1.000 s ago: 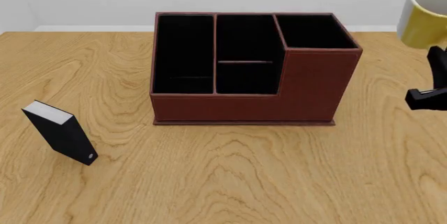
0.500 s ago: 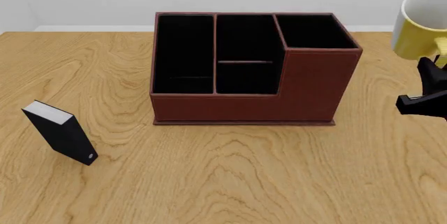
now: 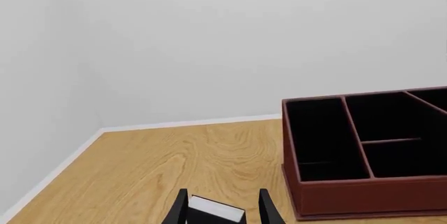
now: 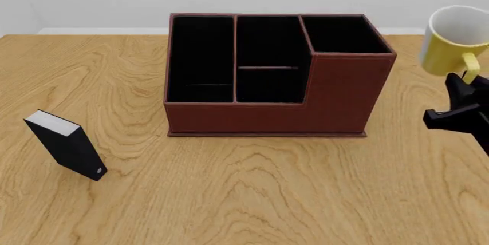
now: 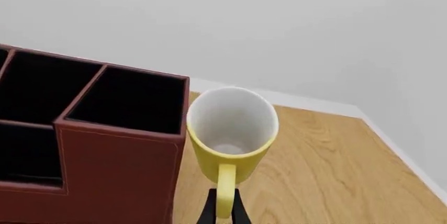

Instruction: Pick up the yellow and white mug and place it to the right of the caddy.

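The yellow and white mug [image 4: 455,40] hangs in the air, tilted, just right of the caddy [image 4: 279,76] and about level with its top. My right gripper [image 4: 466,79] is shut on the mug's yellow handle [image 5: 225,190] from below. In the right wrist view the mug [image 5: 233,130] shows its white inside, close beside the caddy's tall corner section [image 5: 122,156]. My left gripper [image 3: 223,207] is open, its two fingers [image 3: 266,205] standing apart. It does not show in the front view.
A small black slab-like box [image 4: 67,145] with a white top stands on the wooden table [image 4: 252,193] at the front left, apart from everything. It appears beyond the left fingers as the box [image 3: 216,211]. A white wall rises behind the table.
The right gripper has carried the mug leftward and down, from the frame's top right edge toward the caddy's right side. The caddy and the black box have not moved.
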